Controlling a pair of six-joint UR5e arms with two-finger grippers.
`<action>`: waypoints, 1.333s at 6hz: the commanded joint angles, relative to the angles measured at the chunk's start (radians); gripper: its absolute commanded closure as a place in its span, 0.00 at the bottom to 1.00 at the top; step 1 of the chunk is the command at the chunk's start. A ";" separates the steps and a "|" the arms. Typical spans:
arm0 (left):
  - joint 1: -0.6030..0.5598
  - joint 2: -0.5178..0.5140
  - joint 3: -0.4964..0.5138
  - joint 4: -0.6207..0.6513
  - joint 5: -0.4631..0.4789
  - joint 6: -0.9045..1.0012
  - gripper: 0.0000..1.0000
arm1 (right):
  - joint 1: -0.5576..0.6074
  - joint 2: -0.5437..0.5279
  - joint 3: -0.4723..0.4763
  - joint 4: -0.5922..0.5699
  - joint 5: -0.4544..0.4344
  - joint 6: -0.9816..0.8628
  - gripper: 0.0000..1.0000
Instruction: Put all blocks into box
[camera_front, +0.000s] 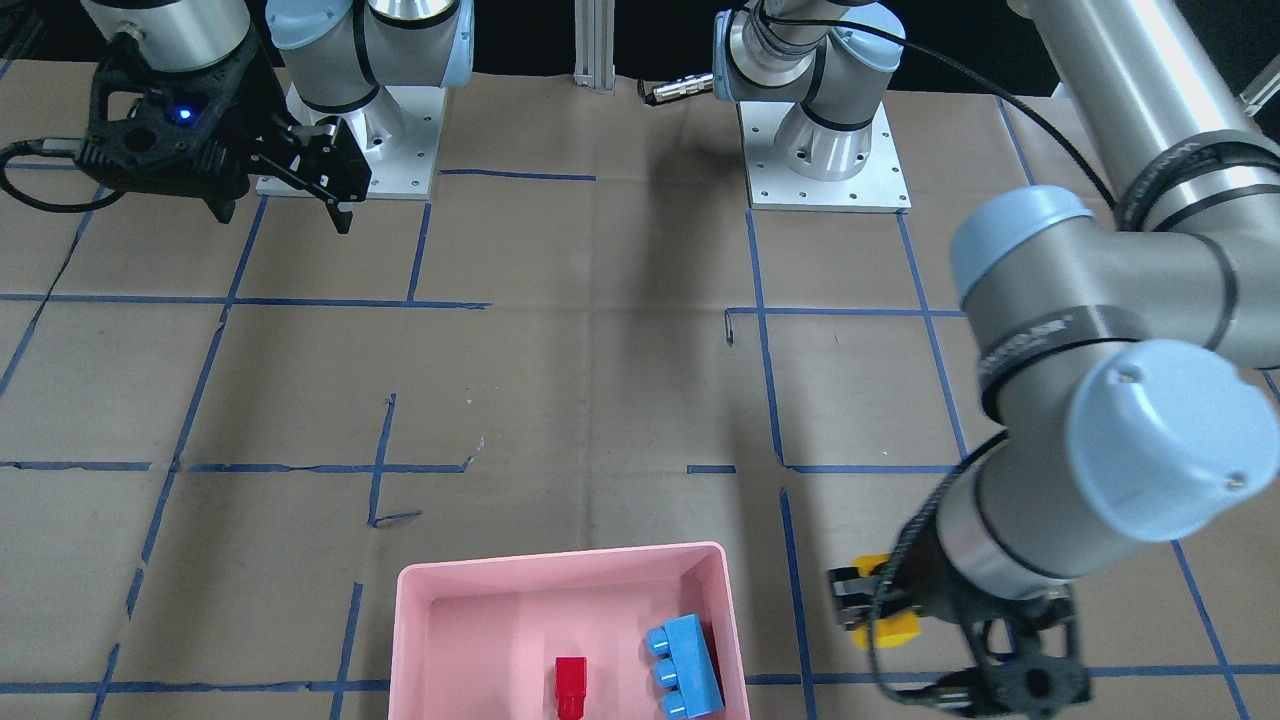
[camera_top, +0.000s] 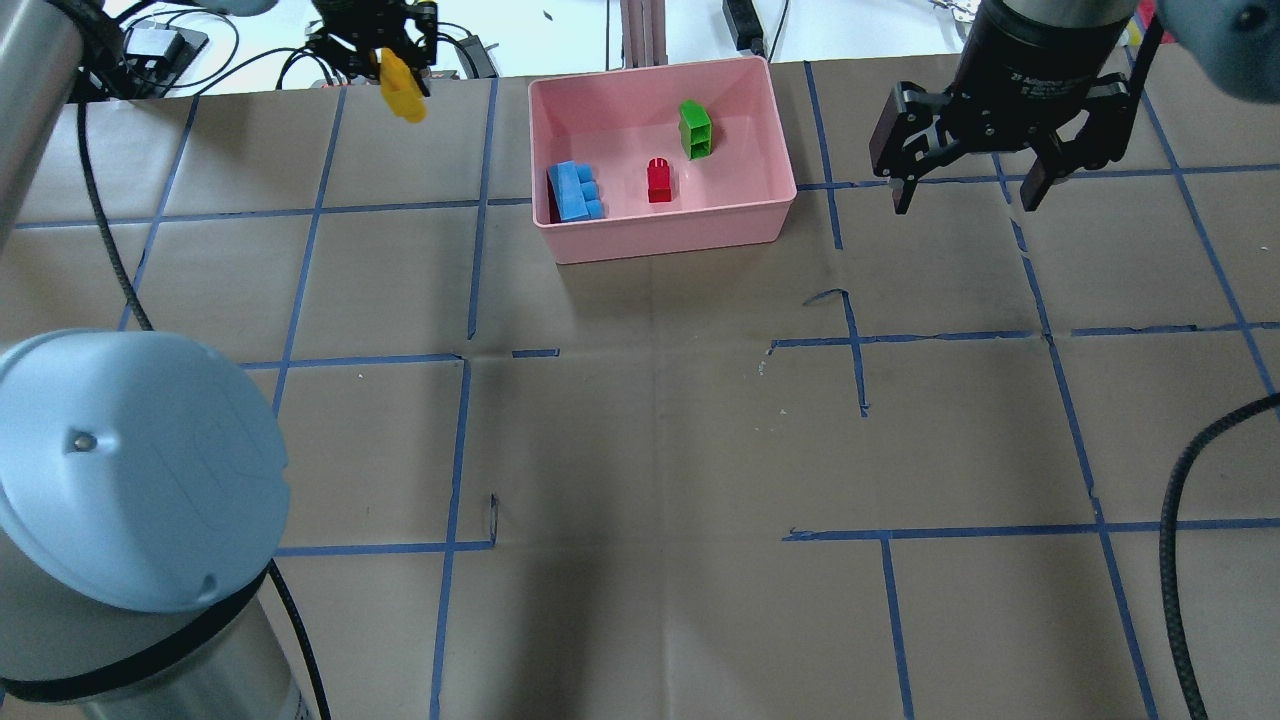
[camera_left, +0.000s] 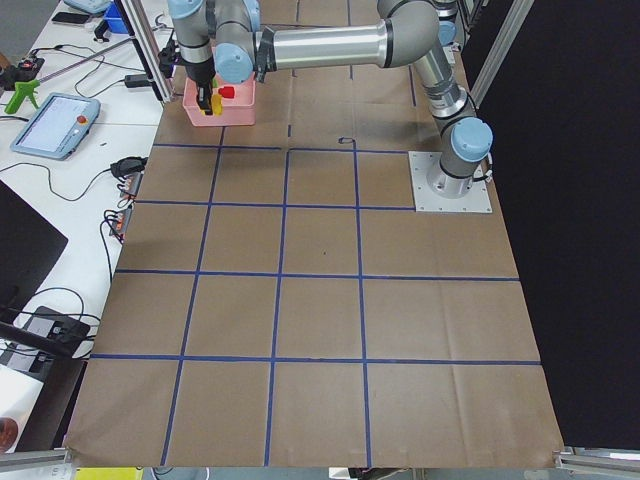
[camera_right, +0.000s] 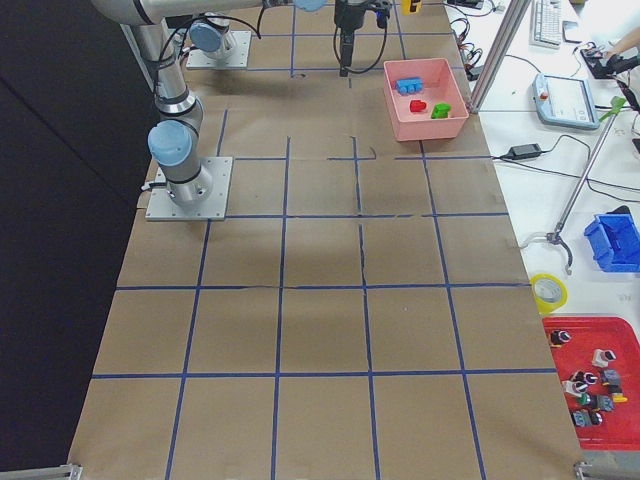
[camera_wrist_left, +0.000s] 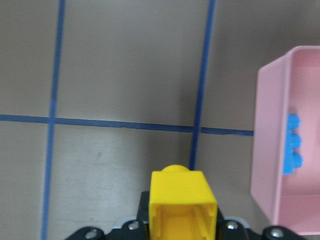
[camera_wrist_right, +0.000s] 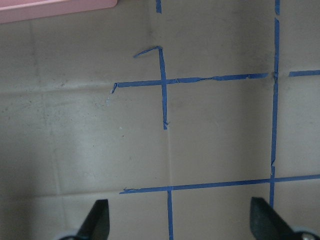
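Observation:
The pink box (camera_top: 680, 232) sits at the table's far edge. Inside it lie the light-blue brick (camera_top: 575, 190), the red brick (camera_top: 659, 181) and the green brick (camera_top: 694, 130). My left gripper (camera_top: 385, 62) is shut on the yellow brick (camera_top: 402, 84) and holds it above the table, to the left of the box. The left wrist view shows the yellow brick (camera_wrist_left: 182, 206) between the jaws, with the box's wall (camera_wrist_left: 265, 150) to the right. My right gripper (camera_top: 968, 185) is open and empty, raised to the right of the box.
Brown paper with blue tape lines (camera_top: 465, 360) covers the table. Both arm bases (camera_front: 825, 160) stand at the robot side. Cables and gear (camera_top: 150, 45) lie beyond the far edge.

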 joint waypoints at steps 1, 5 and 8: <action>-0.134 -0.129 0.102 0.022 -0.068 -0.170 0.99 | 0.006 -0.083 0.149 -0.119 0.006 -0.004 0.00; -0.173 -0.217 0.104 0.141 0.030 -0.217 0.01 | 0.009 -0.079 0.163 -0.112 0.082 -0.030 0.00; -0.134 -0.021 0.064 -0.088 0.034 -0.099 0.00 | 0.007 -0.087 0.166 -0.103 0.085 -0.038 0.00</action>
